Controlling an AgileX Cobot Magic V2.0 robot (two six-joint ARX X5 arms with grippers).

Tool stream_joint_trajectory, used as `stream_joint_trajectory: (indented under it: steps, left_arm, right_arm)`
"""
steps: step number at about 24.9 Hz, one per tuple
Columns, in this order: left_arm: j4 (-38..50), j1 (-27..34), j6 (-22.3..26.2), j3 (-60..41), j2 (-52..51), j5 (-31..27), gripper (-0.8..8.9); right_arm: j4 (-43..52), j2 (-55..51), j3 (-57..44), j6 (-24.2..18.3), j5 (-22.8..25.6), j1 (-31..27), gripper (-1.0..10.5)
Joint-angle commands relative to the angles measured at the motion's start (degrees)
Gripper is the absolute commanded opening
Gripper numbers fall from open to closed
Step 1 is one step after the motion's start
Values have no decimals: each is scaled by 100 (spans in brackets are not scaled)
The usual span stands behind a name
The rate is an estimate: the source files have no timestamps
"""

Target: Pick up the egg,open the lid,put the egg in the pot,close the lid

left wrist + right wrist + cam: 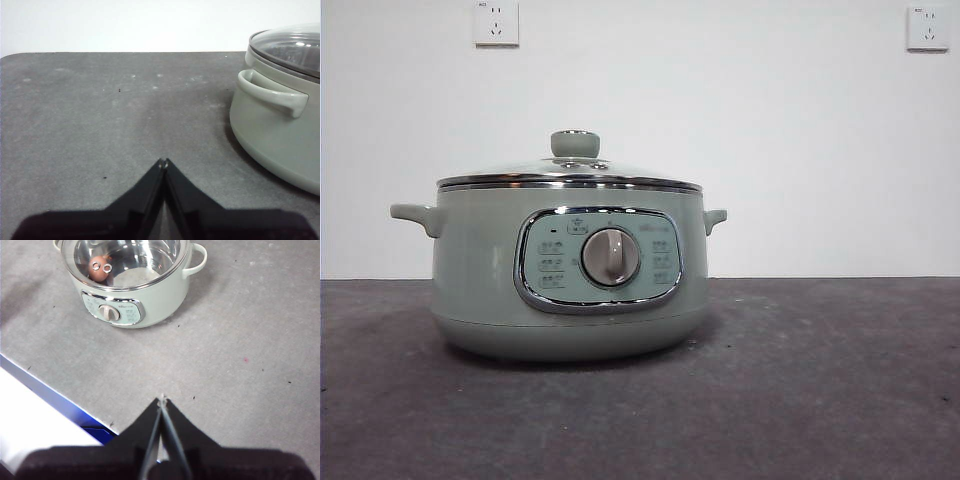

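White wall (720,120), two sockets (496,22), grey tabletop (820,380).

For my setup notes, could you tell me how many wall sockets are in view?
2: one socket on the wall above the pot, toward the top left corner, the other socket at the top right corner.

This looks like a lab or test room rather than a kitchen: a bare white wall (720,120) with two sockets (496,22), a plain grey desk (820,380), and one pot (570,270) standing alone on it. No cooking fittings surround it.
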Motion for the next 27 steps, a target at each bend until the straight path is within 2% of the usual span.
stream_joint_trajectory:
  steps: [1, 3, 4, 7, 12, 16, 21, 27]
  left_arm:
    - [46, 17, -39, -59, -2, -2, -4]
    - [46, 20, -39, -59, -2, -2, -4]
    - [46, 20, -39, -59, -2, -2, -4]
    - [46, 17, -39, -59, -2, -2, -4]
    - [46, 17, -39, -59, 0, -2, -4]
    - [46, 20, -39, -59, 2, -2, -4]
    - [46, 17, -39, -59, 2, -2, -4]
    - [46, 20, -39, -59, 2, -2, -4]
  right_arm:
    - [-44, -22, -37, -55, 116, -31, 2]
    - [254, -177, -39, -289, 391, -278, 2]
    - [651, -323, -76, -330, 363, -562, 2]
    - [2057, -931, -542, -332, -210, -1521, 2]
    - [4232, -2201, -2702, -636, -197, -2736, 2]
    - [5204, -2820, -4118, -612, -195, -2973, 2]
    - [6336, -3493, -5799, -540, -190, -3003, 2]
    - [6852, -4052, -7114, -98, -122, -3003, 2]
